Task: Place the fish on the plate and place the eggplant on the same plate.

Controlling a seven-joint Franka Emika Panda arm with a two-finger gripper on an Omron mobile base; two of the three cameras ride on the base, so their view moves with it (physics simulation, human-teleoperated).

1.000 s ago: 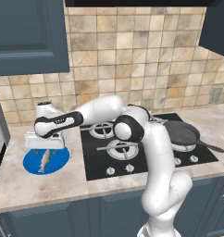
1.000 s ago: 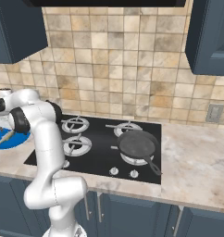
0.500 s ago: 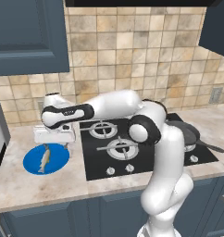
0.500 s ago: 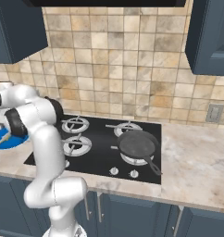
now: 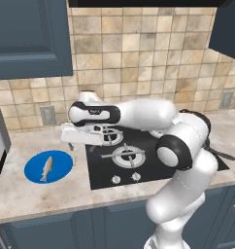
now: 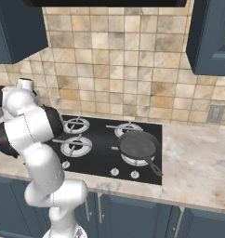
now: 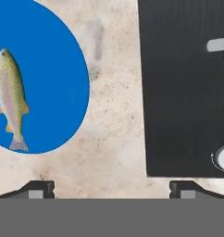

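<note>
On the plate (image 5: 61,163) the fish (image 5: 46,168) already lies. Our gripper (image 7: 111,189) is wide open, empty. Next we should find the eggplant and grab it mid-body.

Fish (image 5: 46,168): small, slim, silvery-grey with olive back and paler belly, lying flat on plate (image 5: 61,160), wholly inside rim, near middle, head toward backsplash, tail fin toward bench's front edge. In hand view, fish (image 7: 11,99) stretched lengthwise, tail close to plate's (image 7: 58,74) edge. Plate: flat, round, bright blue, plain, resting on bench left of stove, just apart from it. Eggplant not made out.
</note>
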